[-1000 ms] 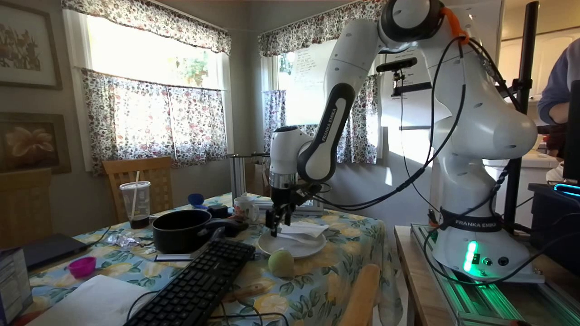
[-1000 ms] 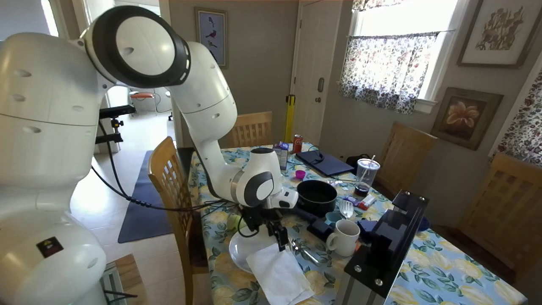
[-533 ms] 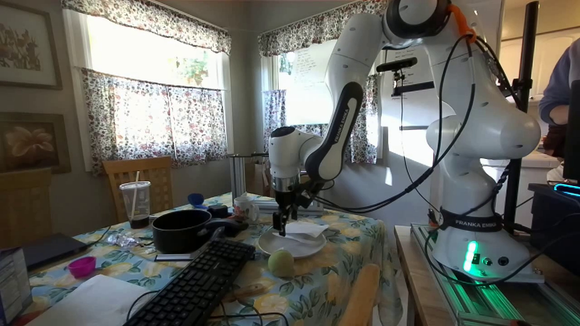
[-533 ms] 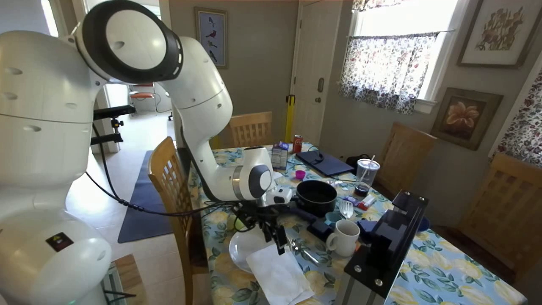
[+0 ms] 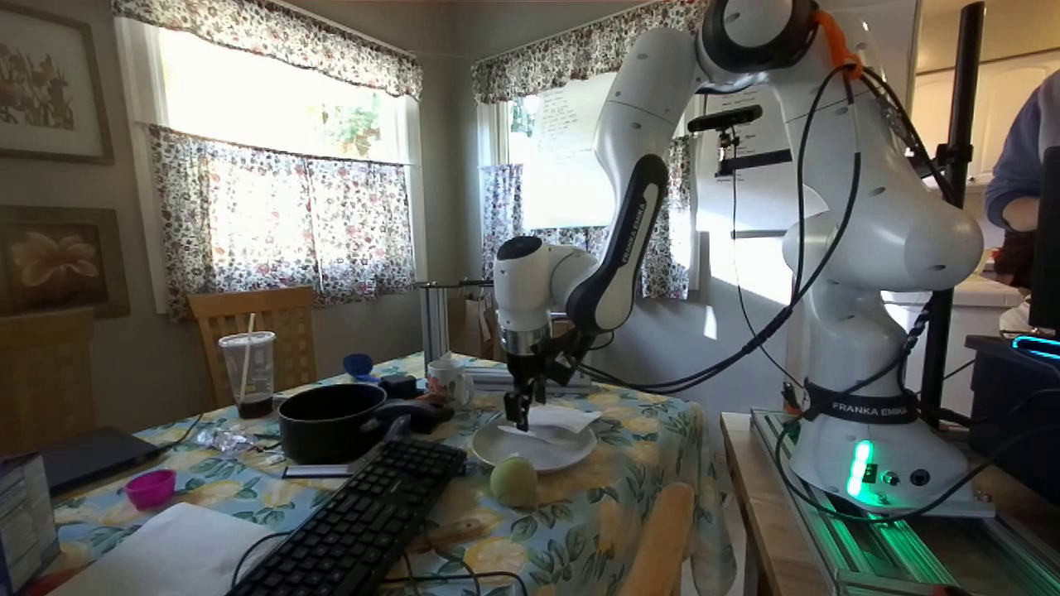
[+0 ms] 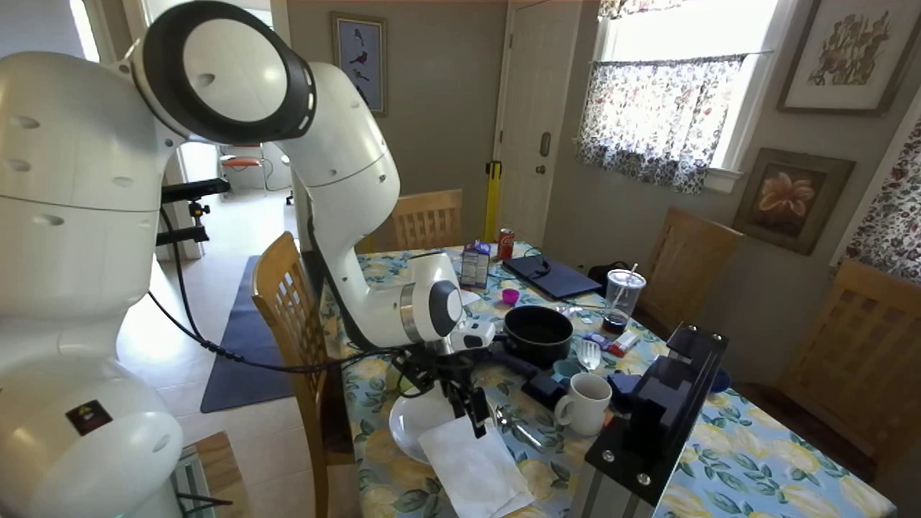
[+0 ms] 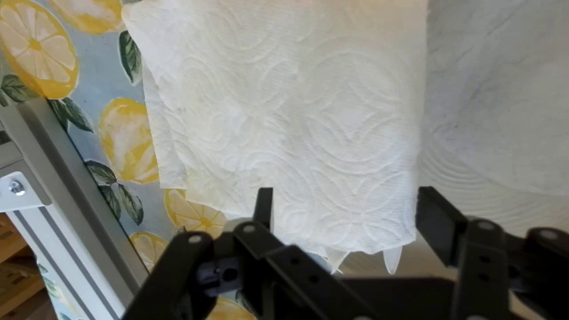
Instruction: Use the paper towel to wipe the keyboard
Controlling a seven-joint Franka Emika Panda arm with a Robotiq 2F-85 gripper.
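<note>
Floral curtains (image 5: 281,219) hang at two windows (image 5: 257,83) in an exterior view, and a lemon-print tablecloth (image 5: 638,463) covers the table (image 6: 784,460). In an exterior view four wooden chairs (image 6: 687,266) show around it. On the cloth are, among other things, one black keyboard (image 5: 364,513), one black saucepan (image 5: 327,430), one white mug (image 6: 590,403), one plastic cup (image 5: 248,364), one Coca-Cola can (image 6: 506,244) and one white plate (image 5: 534,455). White sheets number two: the embossed paper towel (image 7: 289,120), and a sheet (image 5: 170,550) beside the keyboard whose kind I cannot tell.

The paper towel lies partly on the plate and partly out over the cloth, below the gripper (image 7: 344,213). The gripper's two fingers (image 7: 264,206) stand wide apart and clasp nothing; in the wrist view part of the towel's lower edge shows between them, and its right edge runs close to the finger on that side. Whether a fingertip touches the paper I cannot tell.

Off the towel's left border in that view comes a strip of cloth, then an aluminium rail (image 7: 78,200). In an exterior view the keyboard's far end sits near both plate and saucepan, and a stretch of cloth separates the plate from the table's right edge.
</note>
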